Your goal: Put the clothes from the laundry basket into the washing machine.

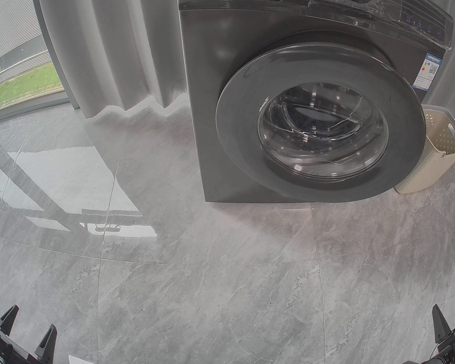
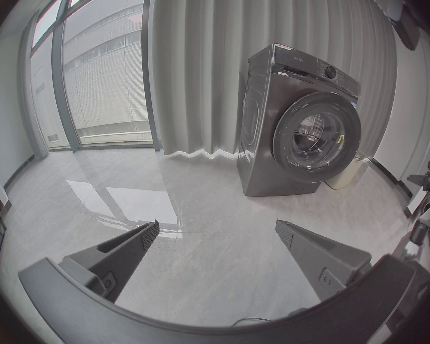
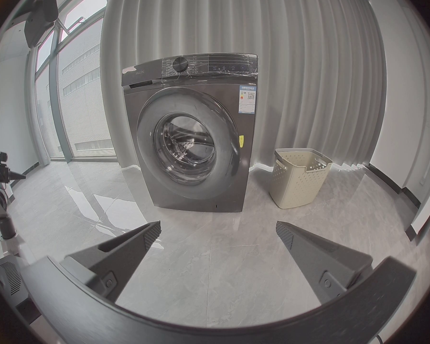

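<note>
Left gripper (image 2: 216,225) and right gripper (image 3: 217,225) hung spread over grey floor (image 1: 212,279); ahead stood the washing machine (image 1: 212,77), door (image 1: 321,122) shut, laundry basket (image 1: 440,147) just beside it, curtain (image 1: 111,41) behind.

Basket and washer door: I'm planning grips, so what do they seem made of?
Basket: likely matte cream moulded plastic, given its rows of small holes and cut-out handles. Door ring: glossy dark grey, plastic or coated metal, unclear which. Window: clear, bulging, probably glass, showing reflections.
</note>
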Tool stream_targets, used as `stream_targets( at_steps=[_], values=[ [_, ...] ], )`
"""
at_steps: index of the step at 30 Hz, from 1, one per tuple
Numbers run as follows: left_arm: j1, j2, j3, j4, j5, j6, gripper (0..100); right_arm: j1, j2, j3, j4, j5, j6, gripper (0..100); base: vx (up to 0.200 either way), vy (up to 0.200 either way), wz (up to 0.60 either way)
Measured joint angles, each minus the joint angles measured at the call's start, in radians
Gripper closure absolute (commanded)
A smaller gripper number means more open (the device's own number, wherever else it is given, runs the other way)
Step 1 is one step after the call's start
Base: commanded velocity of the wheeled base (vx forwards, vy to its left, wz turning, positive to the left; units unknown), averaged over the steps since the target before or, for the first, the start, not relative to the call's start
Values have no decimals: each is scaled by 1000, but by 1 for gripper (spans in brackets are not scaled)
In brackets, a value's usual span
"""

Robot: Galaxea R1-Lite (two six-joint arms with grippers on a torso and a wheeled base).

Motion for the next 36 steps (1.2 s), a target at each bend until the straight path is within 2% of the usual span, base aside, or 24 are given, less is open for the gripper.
stream_targets(
  at_steps=[5,21,30,32,36],
  values=[
    [39,-68,19,-35,-17,32,0,-1,0,0,0,0,0,0,0,0,0],
    [49,-109,23,-37,-21,29,0,0,0,0,1,0,-1,0,0,-188,0],
    [48,-109,23,-37,-20,26,0,-1,0,-1,-26,-14,11,0,0,-200,0],
    [49,-109,23,-37,-20,26,0,-1,0,-22,-38,-10,25,0,0,-200,0],
    [49,-109,23,-37,-20,26,0,1,18,-82,-49,31,104,0,0,-50,0]
  ],
)
